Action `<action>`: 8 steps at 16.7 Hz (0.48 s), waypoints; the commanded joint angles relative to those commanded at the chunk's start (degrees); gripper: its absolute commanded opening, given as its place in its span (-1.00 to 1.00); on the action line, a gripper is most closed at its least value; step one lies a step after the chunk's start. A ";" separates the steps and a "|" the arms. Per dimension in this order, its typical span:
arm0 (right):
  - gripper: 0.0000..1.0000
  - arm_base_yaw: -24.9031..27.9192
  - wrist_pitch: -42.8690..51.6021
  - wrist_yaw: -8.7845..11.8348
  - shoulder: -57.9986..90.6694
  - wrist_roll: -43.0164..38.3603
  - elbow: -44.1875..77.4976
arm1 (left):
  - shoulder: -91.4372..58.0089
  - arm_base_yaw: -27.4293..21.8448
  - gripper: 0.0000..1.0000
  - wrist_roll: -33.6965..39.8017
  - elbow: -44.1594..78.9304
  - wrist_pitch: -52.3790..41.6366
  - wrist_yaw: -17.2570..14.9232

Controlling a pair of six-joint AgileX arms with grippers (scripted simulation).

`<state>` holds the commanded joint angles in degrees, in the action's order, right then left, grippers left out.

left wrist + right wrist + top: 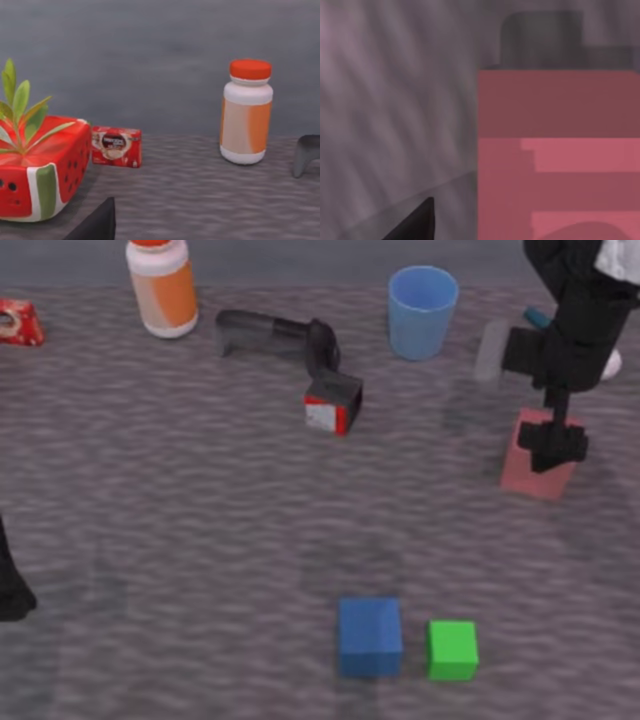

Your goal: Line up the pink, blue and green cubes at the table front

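Lower centre of the top view: blue cube (370,636) and green cube (452,649) sat just beside each other near the table (200,540) front; left gripper (12,590) parked at lower-left edge, finger state indeterminable; right gripper (556,445) sat directly over the pink cube (530,472) at mid-right, finger state indeterminable.
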<state>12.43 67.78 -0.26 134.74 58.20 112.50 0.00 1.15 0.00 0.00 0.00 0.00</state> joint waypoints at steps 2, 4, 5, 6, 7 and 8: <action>1.00 0.05 -5.55 -0.01 1.26 -0.09 -3.63 | 0.00 0.00 1.00 0.00 0.00 0.00 0.00; 1.00 0.09 -9.31 -0.03 2.31 -0.14 -6.62 | 0.00 0.00 1.00 0.00 0.00 0.00 0.00; 1.00 0.11 -10.27 -0.03 2.66 -0.14 -7.48 | 0.00 0.00 1.00 0.00 0.00 0.00 0.00; 1.00 0.12 -10.63 -0.03 2.80 -0.14 -7.80 | 0.00 0.00 1.00 0.00 0.00 0.00 0.00; 1.00 0.12 -10.63 -0.03 2.80 -0.14 -7.80 | 0.00 0.00 1.00 0.00 0.00 0.00 0.00; 1.00 0.12 -10.63 -0.03 2.80 -0.14 -7.80 | 0.00 0.00 1.00 0.00 0.00 0.00 0.00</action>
<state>12.55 57.14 -0.30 137.54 58.06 104.69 0.00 1.15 0.00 0.00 0.00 0.00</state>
